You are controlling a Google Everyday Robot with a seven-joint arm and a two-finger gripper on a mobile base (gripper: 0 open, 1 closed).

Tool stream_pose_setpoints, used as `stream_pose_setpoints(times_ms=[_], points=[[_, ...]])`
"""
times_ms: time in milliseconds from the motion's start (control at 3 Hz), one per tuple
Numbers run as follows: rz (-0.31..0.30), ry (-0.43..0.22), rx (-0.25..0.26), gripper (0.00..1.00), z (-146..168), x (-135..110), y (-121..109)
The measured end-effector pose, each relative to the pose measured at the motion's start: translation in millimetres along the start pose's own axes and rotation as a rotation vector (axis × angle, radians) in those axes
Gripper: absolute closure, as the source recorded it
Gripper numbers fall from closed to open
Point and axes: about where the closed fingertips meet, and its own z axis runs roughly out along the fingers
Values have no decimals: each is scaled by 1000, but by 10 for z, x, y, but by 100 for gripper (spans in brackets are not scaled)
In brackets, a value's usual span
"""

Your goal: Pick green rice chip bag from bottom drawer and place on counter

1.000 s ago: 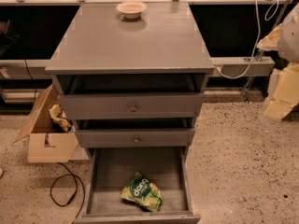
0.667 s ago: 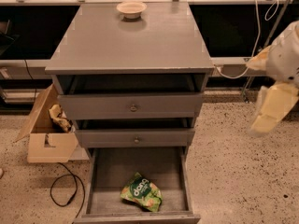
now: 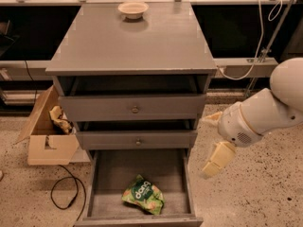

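The green rice chip bag lies crinkled on the grey floor of the pulled-out bottom drawer, towards its front middle. The counter is the flat grey top of the cabinet. My gripper hangs on the white arm to the right of the cabinet, beside the middle and bottom drawers. It is outside the drawer, above and right of the bag. Its two cream fingers are spread apart and hold nothing.
A small beige bowl stands at the back of the counter. The two upper drawers with brass knobs are slightly open. A cardboard box with crumpled paper and a black cable lie on the floor to the left.
My arm and gripper have come in from the far right and moved down and left, now close to the cabinet's right side. The bag has not moved.
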Motion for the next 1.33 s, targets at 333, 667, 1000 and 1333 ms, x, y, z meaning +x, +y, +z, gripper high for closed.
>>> stream_pose_setpoints(times_ms=[333,667,1000,1333], points=[[-3,5,-2,0,-19,-4,11],[58,51,3,0,289,224,-83],[76,111,-19,0,979,587,-70],[75,92,-42,0,1770,911,-23]])
